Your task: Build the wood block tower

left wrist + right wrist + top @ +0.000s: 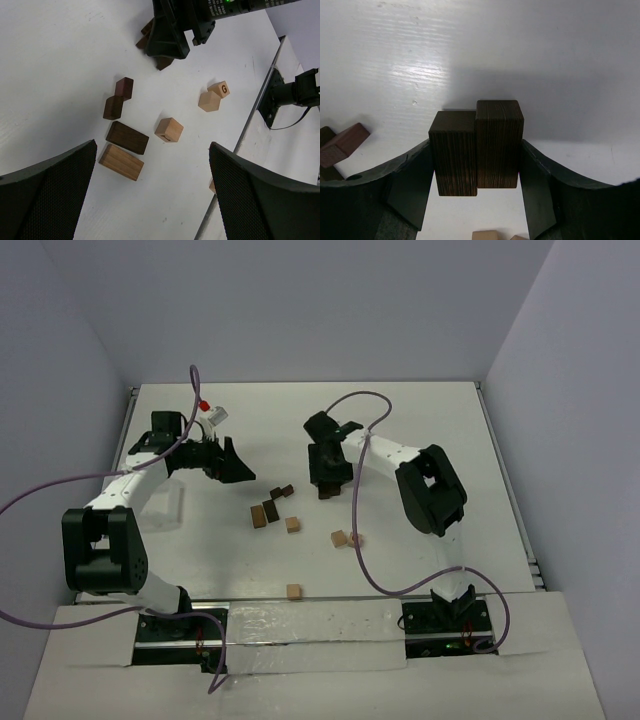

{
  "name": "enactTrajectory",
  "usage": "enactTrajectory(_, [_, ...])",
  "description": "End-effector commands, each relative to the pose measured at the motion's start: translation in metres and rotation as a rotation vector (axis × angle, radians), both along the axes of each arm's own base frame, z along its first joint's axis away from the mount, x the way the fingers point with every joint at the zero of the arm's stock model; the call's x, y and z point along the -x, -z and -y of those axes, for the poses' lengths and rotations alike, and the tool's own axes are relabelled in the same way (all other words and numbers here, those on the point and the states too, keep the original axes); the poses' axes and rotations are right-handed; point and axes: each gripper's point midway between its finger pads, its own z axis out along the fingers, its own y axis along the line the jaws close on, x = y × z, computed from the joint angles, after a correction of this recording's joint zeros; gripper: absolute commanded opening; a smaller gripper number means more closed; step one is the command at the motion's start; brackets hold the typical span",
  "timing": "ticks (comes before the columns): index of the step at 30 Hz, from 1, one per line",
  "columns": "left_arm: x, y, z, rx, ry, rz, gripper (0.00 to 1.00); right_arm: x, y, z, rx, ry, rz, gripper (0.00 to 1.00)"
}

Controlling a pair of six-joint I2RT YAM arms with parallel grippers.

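Right wrist is showing us the right end effector (476, 167) gripping two dark blocks (499, 142); overhead is mostly hiding them. Meanwhile the left end effector (152, 148) is gaping wide.

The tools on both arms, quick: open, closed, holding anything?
Left tool: open, empty.
Right tool: closed on two dark brown rectangular wooden blocks, side by side.
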Motion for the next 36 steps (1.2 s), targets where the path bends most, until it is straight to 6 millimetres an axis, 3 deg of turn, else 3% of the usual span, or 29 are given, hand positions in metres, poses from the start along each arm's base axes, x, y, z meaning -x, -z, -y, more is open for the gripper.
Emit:
enactTrajectory(1, [-0.007,-0.002,-0.001,0.025,-0.008,0.009,0.99,0.013,0.0,0.005,0.024,0.129,-0.049,0.0])
enactTrajectory(19, [-0.002,0.0,-0.004,0.013,-0.016,0.01,0.99,0.011,0.007,-0.011,0.054,0.111,-0.023,0.07])
enactTrajectory(22, [-0.002,0.0,-0.005,0.008,-0.021,0.017,0.99,0.012,0.007,-0.013,0.051,0.106,-0.024,0.17])
enactTrajectory(25, [-0.002,0.001,-0.004,0.011,-0.019,0.009,0.99,0.016,0.009,-0.014,0.046,0.1,-0.036,0.54])
enactTrajectory(27, [-0.002,0.0,-0.004,0.011,-0.02,0.008,0.99,0.017,0.008,-0.014,0.042,0.101,-0.037,0.61])
enactTrajectory(29, [-0.002,0.0,-0.005,0.011,-0.022,0.01,0.99,0.019,0.005,-0.017,0.024,0.096,-0.041,0.81])
enactTrajectory(33, [-0.003,0.001,-0.005,0.011,-0.025,0.006,0.99,0.019,-0.009,-0.024,-0.019,0.079,-0.033,1.0])
enactTrajectory(36, [-0.003,0.0,-0.005,0.014,-0.027,0.004,0.99,0.02,-0.017,-0.027,-0.039,0.066,-0.027,1.0])
